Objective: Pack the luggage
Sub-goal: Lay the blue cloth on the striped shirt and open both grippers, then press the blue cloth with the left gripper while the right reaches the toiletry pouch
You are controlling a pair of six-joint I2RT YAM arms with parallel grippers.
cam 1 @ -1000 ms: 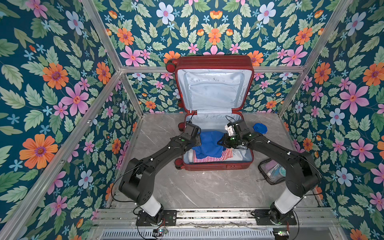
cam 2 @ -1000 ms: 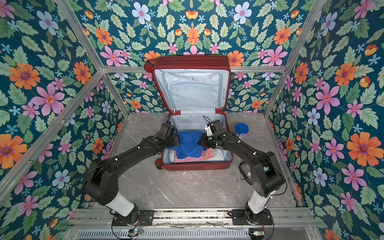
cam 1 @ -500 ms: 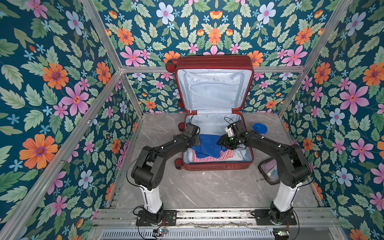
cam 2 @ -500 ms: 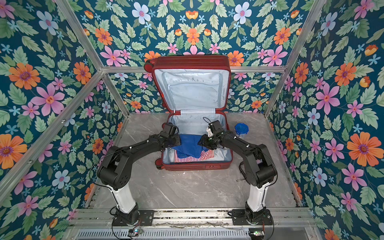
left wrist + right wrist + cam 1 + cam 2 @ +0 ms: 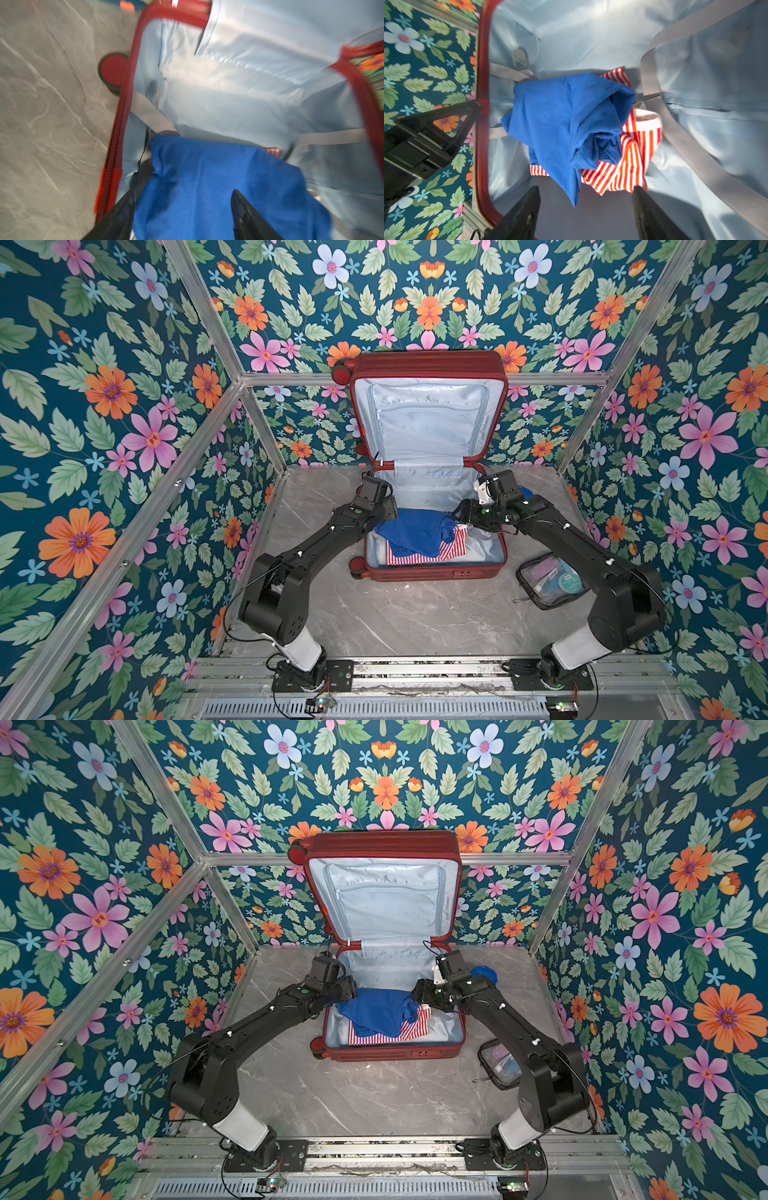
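Note:
The luggage (image 5: 432, 572) is a dark-red hard-shell suitcase lying open mid-table, its lid (image 5: 428, 362) upright against the back wall. Inside, on the pale blue lining, a crumpled blue garment (image 5: 417, 531) lies on a red-and-white striped garment (image 5: 415, 558). My left gripper (image 5: 386, 514) hangs open at the case's left rim, over the blue garment's (image 5: 207, 176) edge, jaws wide apart in the left wrist view (image 5: 184, 194). My right gripper (image 5: 461, 512) is open on the right side, above the lining with nothing between its fingers (image 5: 586, 188); both garments (image 5: 566, 116) lie just beyond them.
A clear zip pouch (image 5: 548, 580) with toiletries lies on the marble table (image 5: 407, 622) right of the case, under my right arm. A blue round object (image 5: 484, 972) sits behind the right wrist. Floral walls with aluminium posts close in three sides.
Both grippers have gone from shut to open and drawn apart toward the case's sides. The blue garment has been let go and lies on the striped one.

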